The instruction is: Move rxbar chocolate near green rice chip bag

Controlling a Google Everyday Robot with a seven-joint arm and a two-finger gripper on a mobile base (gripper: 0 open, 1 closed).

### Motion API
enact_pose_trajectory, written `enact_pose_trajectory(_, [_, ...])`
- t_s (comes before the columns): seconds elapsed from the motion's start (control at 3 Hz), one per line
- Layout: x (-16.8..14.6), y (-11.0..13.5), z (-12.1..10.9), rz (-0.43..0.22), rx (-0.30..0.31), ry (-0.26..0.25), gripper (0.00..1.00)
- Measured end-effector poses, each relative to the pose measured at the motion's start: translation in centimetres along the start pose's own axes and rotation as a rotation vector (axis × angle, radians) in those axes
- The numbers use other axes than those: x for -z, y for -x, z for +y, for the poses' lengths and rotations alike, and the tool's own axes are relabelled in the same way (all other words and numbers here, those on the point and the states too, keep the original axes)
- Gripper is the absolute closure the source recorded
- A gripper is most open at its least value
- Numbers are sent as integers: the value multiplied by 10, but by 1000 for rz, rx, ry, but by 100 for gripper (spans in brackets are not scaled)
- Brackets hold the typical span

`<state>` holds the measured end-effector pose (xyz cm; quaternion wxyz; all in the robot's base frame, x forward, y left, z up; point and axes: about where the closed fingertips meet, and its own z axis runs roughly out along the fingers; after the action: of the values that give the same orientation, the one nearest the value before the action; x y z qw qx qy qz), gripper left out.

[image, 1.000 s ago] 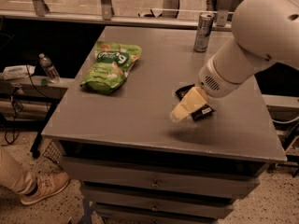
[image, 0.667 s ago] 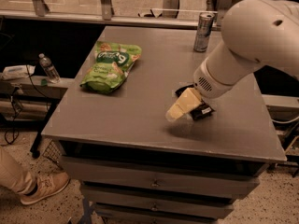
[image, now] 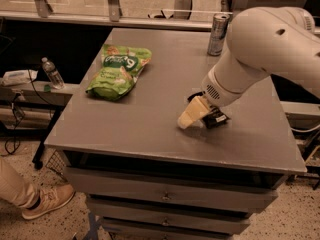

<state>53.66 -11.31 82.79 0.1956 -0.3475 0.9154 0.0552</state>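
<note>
At four o'clock on the surface point(image: 150, 134), your tool point(image: 192, 115) sat at the rxbar chocolate point(image: 216, 118); its grip state you couldn't tell. The green rice chip bag point(image: 117, 71) lay well apart at ten o'clock: move not yet done.

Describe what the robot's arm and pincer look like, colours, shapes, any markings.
The arm is a bulky, rounded off-white shell with small dark holes on its upper segment and a round dotted grille near the wrist. No loose cables show. The pincer, low over the table beside the rxbar chocolate, is a cream-yellow tapering wedge.
</note>
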Motion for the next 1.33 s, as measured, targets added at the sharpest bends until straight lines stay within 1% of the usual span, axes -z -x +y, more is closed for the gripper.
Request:
enact_pose_trajectory(0.33, [-12,0,-2,13,-7,4,41])
enact_pose_trajectory(1.0, [-2,4,-2,13,-8,4,89])
enact_pose_trajectory(1.33, [3,15,-8,-28,10,38,100])
